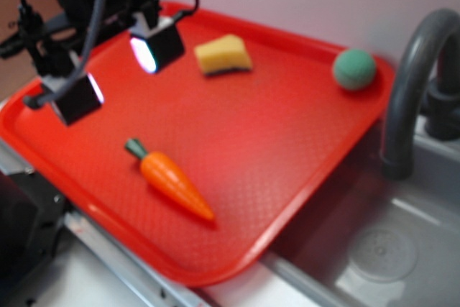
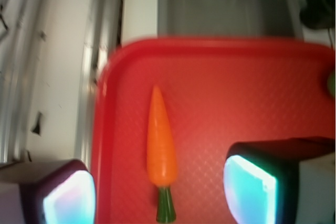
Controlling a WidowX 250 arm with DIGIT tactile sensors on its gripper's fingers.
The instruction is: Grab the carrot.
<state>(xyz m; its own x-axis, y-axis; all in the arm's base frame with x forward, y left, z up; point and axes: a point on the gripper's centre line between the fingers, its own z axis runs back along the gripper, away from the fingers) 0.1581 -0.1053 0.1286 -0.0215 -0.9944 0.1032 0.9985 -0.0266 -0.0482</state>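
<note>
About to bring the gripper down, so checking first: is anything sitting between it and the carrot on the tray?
Nothing visible. The open gripper hangs above bare red tray, with the carrot lying alone nearer the front edge. The yellow sponge and green ball sit off toward the back, away from that path.

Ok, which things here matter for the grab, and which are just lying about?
For the job:
- carrot, lying on the red tray
- tool, open, above the tray and clear of the carrot

Lying about:
- yellow sponge
- green ball
- sink faucet
</note>
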